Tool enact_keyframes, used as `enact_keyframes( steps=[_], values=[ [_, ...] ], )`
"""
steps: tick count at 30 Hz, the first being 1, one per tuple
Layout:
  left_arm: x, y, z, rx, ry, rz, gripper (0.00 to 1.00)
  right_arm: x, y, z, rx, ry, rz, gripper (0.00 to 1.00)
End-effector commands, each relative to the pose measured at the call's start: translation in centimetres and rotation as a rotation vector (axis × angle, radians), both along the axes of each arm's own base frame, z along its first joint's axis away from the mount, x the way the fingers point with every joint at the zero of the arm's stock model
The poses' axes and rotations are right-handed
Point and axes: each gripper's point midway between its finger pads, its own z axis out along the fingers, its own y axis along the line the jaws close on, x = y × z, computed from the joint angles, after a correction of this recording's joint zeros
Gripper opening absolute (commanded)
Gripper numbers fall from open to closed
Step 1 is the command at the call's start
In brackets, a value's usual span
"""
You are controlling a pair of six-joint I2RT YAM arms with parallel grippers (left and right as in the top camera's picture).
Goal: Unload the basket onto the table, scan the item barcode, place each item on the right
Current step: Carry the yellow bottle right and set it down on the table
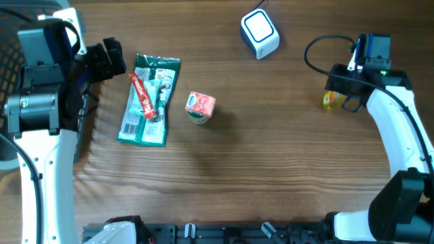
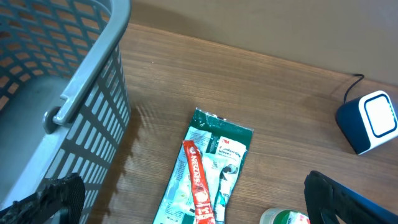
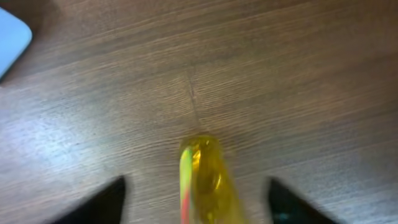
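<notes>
reader: position of yellow item (image 1: 330, 100)?
legend: in the air above table (image 1: 271, 169), between spread fingers (image 3: 112, 199) of right gripper (image 3: 196, 190), touched by neither.
reader: left gripper (image 1: 114, 61)?
legend: gapes fully, holds nothing, hovers beside green packet (image 1: 149, 102).

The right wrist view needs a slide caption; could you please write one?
Right gripper open either side of a yellow item in the air above the wooden table, fingers not touching it.

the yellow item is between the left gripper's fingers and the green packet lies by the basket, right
Not quite: the yellow item sits between the open fingers of the right gripper, not the left's, as the right wrist view shows. The green packet does lie by the basket.
</notes>
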Motion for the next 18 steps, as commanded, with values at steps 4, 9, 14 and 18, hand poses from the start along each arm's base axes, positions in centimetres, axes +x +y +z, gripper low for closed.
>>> enact_keyframes(
  steps=[4, 9, 14, 18],
  values=[
    [0.1, 0.3, 0.4, 0.011, -0.009, 0.003, 1.0, -0.2, -0.7, -0.4, -0.046, 0.004, -0.003, 1.0],
    [0.1, 0.3, 0.4, 0.011, -0.009, 0.003, 1.0, 0.6, -1.2, 5.2, -0.08, -0.091, -0.007, 0.99],
    [0.1, 0.3, 0.4, 0.011, -0.009, 0.003, 1.0, -3.7, 0.2, 8.3, -0.013, -0.035, -0.007, 0.98],
    [0.1, 0.2, 0.4, 0.011, -0.009, 0.003, 1.0, -10.6, 1.9, 4.5, 0.132, 0.258, -0.134, 0.98]
  ],
)
